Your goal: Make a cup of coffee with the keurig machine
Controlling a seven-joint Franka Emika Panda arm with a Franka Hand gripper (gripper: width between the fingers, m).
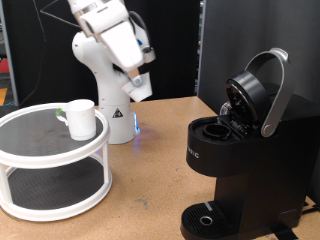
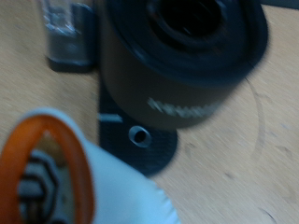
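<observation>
The gripper (image 1: pixel 139 88) hangs up in the air, can't tell how its jaws are set. Well off from it, the black coffee machine (image 1: pixel 235 160) has its lid flipped up. The white cup (image 1: pixel 80 120) sits on a round white stand (image 1: pixel 55 165).

A light wooden tabletop (image 1: pixel 160 165) filled the lower half of the exterior view. At nine o'clock stood a round white two-tier stand (image 1: pixel 50 165) with dark mesh shelves. Behind, from eleven to three o'clock, hung a black backdrop (image 1: pixel 180 45), with dim clutter at ten o'clock. A small blue glow (image 1: pixel 137 127) lay on the wood near centre. The wrist view showed blurred tan wood (image 2: pixel 252 140).
</observation>
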